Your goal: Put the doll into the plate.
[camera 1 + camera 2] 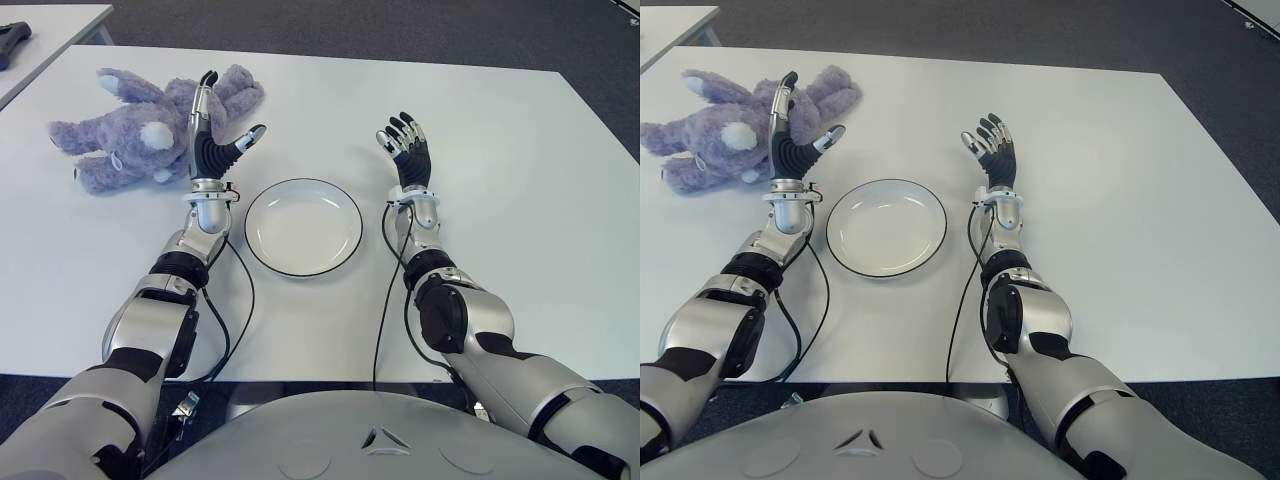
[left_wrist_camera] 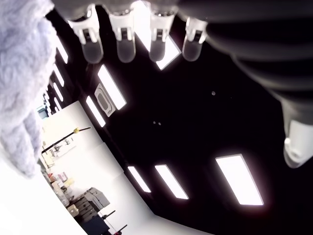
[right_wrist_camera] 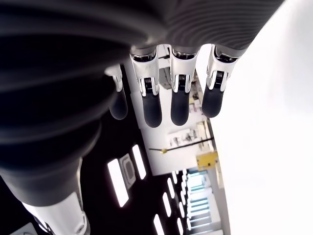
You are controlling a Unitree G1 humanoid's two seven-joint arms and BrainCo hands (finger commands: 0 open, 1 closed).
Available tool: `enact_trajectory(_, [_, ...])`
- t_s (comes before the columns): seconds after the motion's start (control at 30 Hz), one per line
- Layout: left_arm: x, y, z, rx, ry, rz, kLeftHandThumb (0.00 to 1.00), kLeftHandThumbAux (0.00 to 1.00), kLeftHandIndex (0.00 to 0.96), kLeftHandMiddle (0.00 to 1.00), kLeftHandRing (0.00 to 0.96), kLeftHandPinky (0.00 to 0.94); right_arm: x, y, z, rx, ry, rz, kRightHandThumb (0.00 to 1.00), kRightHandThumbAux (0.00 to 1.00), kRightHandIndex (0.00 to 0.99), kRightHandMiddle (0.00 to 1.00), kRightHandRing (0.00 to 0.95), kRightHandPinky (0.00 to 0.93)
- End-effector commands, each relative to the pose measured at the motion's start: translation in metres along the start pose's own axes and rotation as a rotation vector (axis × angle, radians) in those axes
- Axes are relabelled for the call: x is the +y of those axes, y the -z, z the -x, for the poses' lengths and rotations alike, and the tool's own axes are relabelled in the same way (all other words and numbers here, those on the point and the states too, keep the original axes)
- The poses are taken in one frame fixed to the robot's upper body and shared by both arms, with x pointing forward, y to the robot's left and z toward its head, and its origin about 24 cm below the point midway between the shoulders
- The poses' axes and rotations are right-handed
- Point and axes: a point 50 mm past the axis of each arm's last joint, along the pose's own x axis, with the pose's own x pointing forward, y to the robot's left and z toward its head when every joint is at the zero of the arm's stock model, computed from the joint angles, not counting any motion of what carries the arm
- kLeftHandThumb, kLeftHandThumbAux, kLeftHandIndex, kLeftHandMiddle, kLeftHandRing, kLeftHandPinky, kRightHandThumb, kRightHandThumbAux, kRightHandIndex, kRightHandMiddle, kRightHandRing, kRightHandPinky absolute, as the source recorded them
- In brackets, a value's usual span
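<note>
Left hand [image 1: 212,135] raised beside purple plush elephant [image 1: 120,130], fingers [image 2: 124,46] released, holding nothing; right hand [image 1: 405,150] likewise. Risked shoving soft toy away from plate [image 1: 304,265], snagging only ear

One doll [image 1: 130,128], a purple plush, one plate [image 1: 304,227], white with a dark rim, and one white table [image 1: 520,200] under both, with a corner of a second table [image 1: 45,35] at the far left carrying one dark object [image 1: 12,40] I can't identify. Two robot hands: one left hand [image 1: 212,140] and one right hand [image 1: 405,145], each on its own arm, so two arms. Four black cables, two along each forearm [image 1: 235,300], [image 1: 385,290].
</note>
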Motion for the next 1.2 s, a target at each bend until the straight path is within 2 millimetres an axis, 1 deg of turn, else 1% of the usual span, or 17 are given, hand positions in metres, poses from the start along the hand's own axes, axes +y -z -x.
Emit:
enact_trajectory(0.03, [0.001,0.029,0.050,0.130,0.073,-0.057,0.029,0.501,0.000,0.035,0.010,0.000,-0.020,0.096,0.089,0.390,0.147,-0.087,0.087,0.791,0.135,0.179,0.149,0.156])
enact_trajectory(0.27, [0.010,0.027,0.041,0.097,0.060,-0.099,0.013,0.517,0.000,0.039,0.014,0.000,-0.020,0.096,0.089,0.396,0.147,-0.089,0.080,0.787,0.131,0.171,0.140,0.146])
enact_trajectory(0.57, [0.022,0.026,0.037,0.084,0.045,-0.172,0.000,0.516,0.000,0.052,0.026,0.000,-0.022,0.096,0.089,0.403,0.153,-0.081,0.081,0.774,0.132,0.171,0.140,0.151])
enact_trajectory(0.87, [0.041,0.025,0.029,0.044,0.019,-0.315,0.013,0.544,0.000,0.068,0.039,0.000,-0.023,0.096,0.088,0.402,0.153,-0.067,0.067,0.757,0.127,0.167,0.139,0.148])
enact_trajectory(1.0, [0.052,0.024,0.023,0.018,0.017,-0.377,0.048,0.546,0.000,0.072,0.044,0.000,-0.024,0.096,0.089,0.406,0.150,-0.063,0.061,0.745,0.126,0.168,0.137,0.137])
enact_trajectory(1.13, [0.057,0.023,0.020,0.012,0.032,-0.435,0.097,0.546,0.000,0.063,0.039,0.000,-0.025,0.096,0.089,0.408,0.147,-0.061,0.058,0.738,0.125,0.167,0.134,0.132])
enact_trajectory(1.17, [0.058,0.023,0.020,0.011,0.035,-0.452,0.115,0.531,0.000,0.053,0.034,0.000,-0.025,0.096,0.089,0.408,0.146,-0.060,0.059,0.733,0.125,0.166,0.133,0.132])
enact_trajectory(1.2, [0.059,0.023,0.018,0.008,0.038,-0.482,0.173,0.506,0.000,0.046,0.028,0.000,-0.025,0.096,0.088,0.410,0.145,-0.061,0.062,0.733,0.126,0.166,0.133,0.136])
